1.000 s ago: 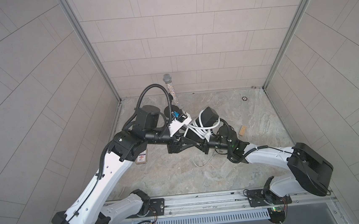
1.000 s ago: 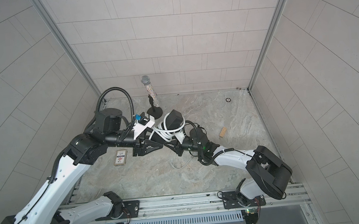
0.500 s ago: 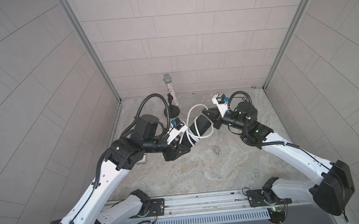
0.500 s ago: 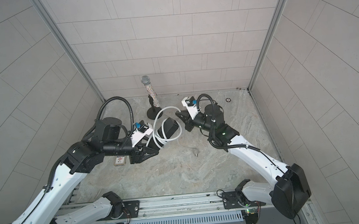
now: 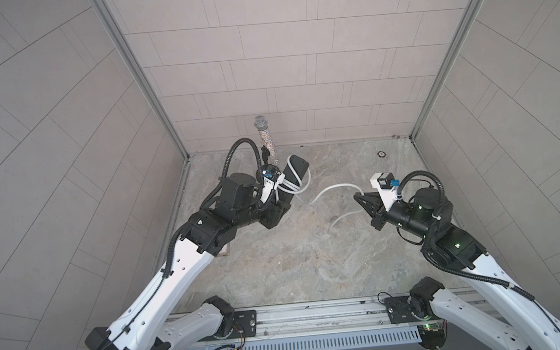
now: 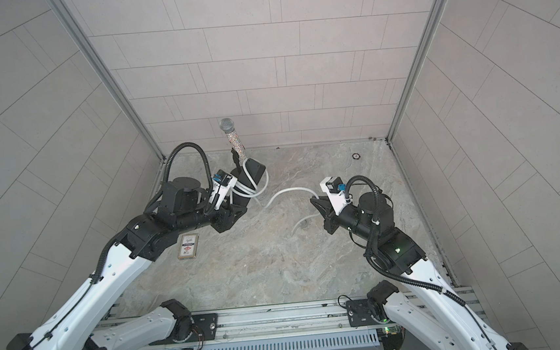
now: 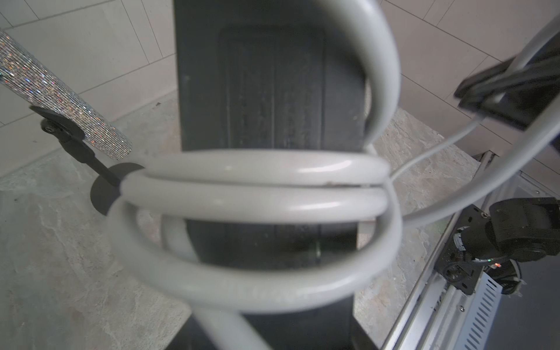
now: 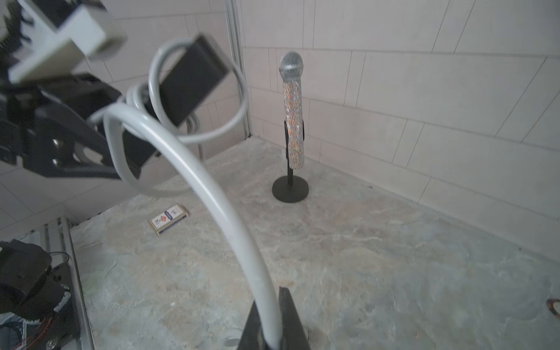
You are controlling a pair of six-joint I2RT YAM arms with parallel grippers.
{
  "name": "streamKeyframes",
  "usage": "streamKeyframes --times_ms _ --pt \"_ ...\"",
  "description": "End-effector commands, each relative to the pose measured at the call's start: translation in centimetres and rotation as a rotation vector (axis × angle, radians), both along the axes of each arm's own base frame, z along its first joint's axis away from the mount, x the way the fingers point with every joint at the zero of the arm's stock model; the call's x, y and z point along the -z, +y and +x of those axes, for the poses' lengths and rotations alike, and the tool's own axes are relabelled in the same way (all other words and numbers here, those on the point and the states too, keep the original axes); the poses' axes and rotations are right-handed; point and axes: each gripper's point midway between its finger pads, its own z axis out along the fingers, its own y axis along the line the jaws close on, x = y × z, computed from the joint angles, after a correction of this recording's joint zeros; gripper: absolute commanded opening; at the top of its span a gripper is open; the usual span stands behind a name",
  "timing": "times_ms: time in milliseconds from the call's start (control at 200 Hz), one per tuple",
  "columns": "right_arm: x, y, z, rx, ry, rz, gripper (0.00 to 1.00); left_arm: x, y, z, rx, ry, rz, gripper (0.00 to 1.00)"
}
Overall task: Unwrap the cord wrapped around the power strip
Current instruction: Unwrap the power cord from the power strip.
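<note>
The right gripper [image 5: 359, 197], clamped on the white flexible cord [image 5: 330, 188], has swung right and nearer since the earlier frame, drawing cord out. The left gripper [image 5: 278, 206] grasps the black rectangular plastic power strip [image 5: 298, 168], raised just left of centre and tilted, with loops around it.

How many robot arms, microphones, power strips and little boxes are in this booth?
robot arms: 2, left arm and right arm
microphone on a stand: 1
power strip, with its cord looped round it: 1
little box: 1
Total: 5
</note>
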Motion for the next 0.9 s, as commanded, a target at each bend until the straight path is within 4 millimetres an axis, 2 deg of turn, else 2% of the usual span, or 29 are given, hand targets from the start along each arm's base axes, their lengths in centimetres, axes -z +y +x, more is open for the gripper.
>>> streamKeyframes --times_ms 0,25,150,240,335,455,505,600,655,756,846,896 --pt "3.7 -0.6 0.5 0.065 0.088 0.003 0.00 -6.3 -0.9 1.3 0.010 -0.174 -0.105 0.00" --pt "4.9 -0.5 0.6 0.067 0.111 0.003 0.00 -6.7 -1.2 1.1 0.027 -0.175 -0.114 0.00" --pt "7.2 0.5 2.1 0.081 0.164 0.012 0.00 -8.5 -2.5 -0.1 0.119 -0.173 -0.168 0.00" --pt "9.7 1.3 3.4 0.085 0.233 -0.007 0.00 -9.3 -3.2 -1.4 0.197 -0.165 -0.205 0.00" --pt "12.0 2.3 4.7 0.068 0.282 -0.028 0.00 -9.2 -3.6 -2.2 0.241 -0.147 -0.218 0.00" --pt "13.7 3.3 6.5 0.074 0.307 -0.014 0.00 -8.9 -3.9 -3.1 0.283 -0.115 -0.226 0.00" --pt "14.2 3.6 7.0 0.078 0.318 -0.006 0.12 -8.9 -4.0 -3.4 0.296 -0.106 -0.231 0.00" --pt "14.4 3.8 7.2 0.073 0.340 -0.009 0.44 -8.8 -4.1 -3.7 0.313 -0.098 -0.232 0.00" --pt "14.2 3.5 6.7 0.073 0.342 -0.023 0.55 -8.7 -4.0 -3.8 0.315 -0.095 -0.227 0.00" --pt "13.2 2.0 4.9 0.071 0.305 -0.079 0.64 -8.3 -4.0 -3.9 0.324 -0.087 -0.213 0.00" --pt "10.7 0.4 2.7 0.051 0.194 -0.116 0.70 -8.1 -4.0 -4.2 0.341 -0.075 -0.207 0.00" --pt "8.9 0.4 1.0 -0.009 0.110 -0.124 0.77 -7.9 -4.1 -4.5 0.357 -0.066 -0.207 0.00"
